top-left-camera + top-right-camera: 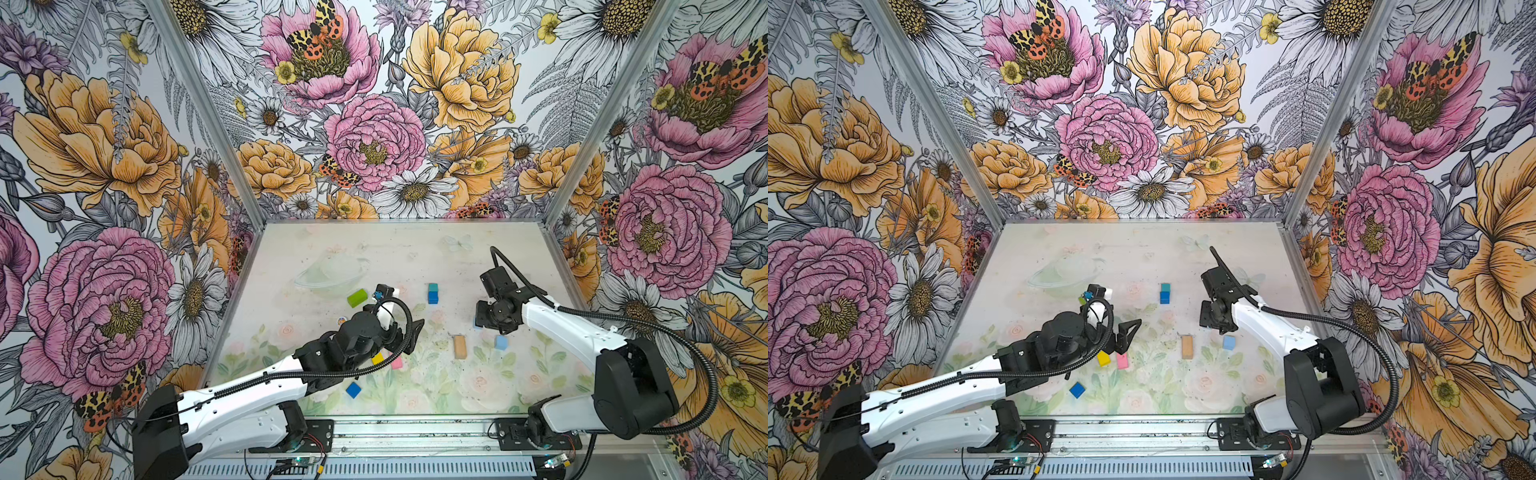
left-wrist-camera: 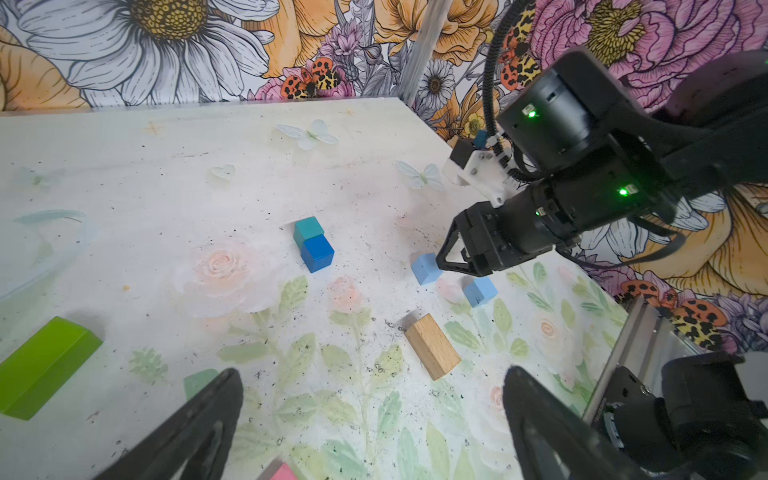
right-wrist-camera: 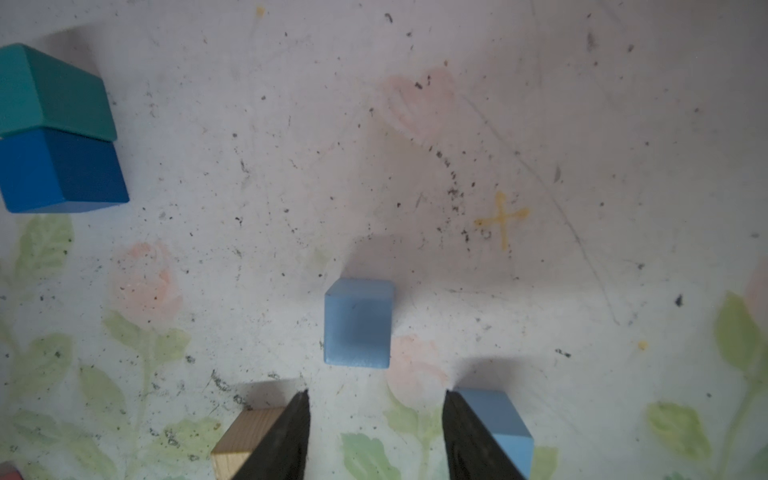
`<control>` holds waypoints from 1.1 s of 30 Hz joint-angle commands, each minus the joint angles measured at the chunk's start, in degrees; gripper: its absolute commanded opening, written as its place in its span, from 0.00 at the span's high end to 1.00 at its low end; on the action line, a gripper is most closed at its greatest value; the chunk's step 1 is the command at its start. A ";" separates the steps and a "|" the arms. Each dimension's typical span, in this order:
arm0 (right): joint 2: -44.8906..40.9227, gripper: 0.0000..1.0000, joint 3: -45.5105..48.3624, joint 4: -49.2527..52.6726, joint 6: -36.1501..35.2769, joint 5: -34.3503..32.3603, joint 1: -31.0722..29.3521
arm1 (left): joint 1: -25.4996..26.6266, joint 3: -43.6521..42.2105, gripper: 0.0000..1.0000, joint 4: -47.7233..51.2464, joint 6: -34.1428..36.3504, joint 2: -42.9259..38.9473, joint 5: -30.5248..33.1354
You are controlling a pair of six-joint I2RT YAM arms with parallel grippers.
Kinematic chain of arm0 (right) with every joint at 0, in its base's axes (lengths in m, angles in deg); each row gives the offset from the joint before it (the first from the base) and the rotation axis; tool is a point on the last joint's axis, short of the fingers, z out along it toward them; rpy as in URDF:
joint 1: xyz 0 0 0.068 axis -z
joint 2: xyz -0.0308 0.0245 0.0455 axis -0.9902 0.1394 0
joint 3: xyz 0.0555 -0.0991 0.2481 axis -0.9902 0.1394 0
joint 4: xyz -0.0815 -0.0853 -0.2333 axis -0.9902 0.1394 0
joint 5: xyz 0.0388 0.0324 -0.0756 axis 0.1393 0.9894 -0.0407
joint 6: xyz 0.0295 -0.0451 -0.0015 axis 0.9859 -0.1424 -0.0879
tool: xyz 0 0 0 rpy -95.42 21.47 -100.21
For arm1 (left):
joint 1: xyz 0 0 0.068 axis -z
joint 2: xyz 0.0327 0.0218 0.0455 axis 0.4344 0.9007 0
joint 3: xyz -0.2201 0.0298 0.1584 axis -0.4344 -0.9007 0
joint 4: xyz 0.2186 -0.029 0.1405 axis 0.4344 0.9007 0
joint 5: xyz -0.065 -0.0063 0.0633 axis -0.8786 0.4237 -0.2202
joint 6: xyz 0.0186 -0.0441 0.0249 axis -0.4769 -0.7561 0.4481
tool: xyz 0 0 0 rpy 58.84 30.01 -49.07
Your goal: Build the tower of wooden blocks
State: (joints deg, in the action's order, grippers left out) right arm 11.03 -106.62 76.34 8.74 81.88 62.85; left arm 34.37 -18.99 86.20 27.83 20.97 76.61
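Near the far middle of the surface [image 1: 415,249], the teal cube [image 1: 433,287] and a dark blue cube [image 1: 433,297] touch each other. From these angles I think they lie side by side and not one upon the other, but I cannot be sure. By my judgement the tower is hardly begun.

All other blocks lie single:
- the green brick [image 1: 357,298]
- the yellow brick [image 1: 377,358] and the pink brick [image 1: 397,363], close under the left arm
- a second dark blue cube [image 1: 353,390] toward the front
- the tan brick [image 1: 459,347]

The right tool [image 3: 376,392] hangs low, its jaws partly apart and holding nothing. One light blue cube [image 3: 357,324] lies just ahead of its tips, not between them, and the other light blue cube [image 3: 498,424] lies beside one finger. The left tool [image 2: 372,374] stands wide and empty. Nearly all the stacking is left to do
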 commanded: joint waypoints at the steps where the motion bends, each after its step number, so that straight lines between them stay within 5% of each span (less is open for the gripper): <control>1: 1.11 0.46 -1.42 -2.45 -1.04 0.96 0.39 | 0.78 2.14 0.01 -1.57 1.86 1.46 -5.24; 14: 3.55 0.46 -1.36 -4.06 -1.09 1.65 0.59 | 6.60 6.27 0.01 1.78 6.01 6.05 -8.99; 33: 3.35 0.49 -0.17 -4.62 -1.17 1.49 1.12 | 7.47 5.59 0.01 2.82 5.92 4.45 -8.33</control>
State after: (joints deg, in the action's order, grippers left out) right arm 14.52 -106.86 73.08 8.11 83.35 63.55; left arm 41.54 -13.77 88.65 32.44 26.76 68.92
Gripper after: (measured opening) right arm 0.513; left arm 0.989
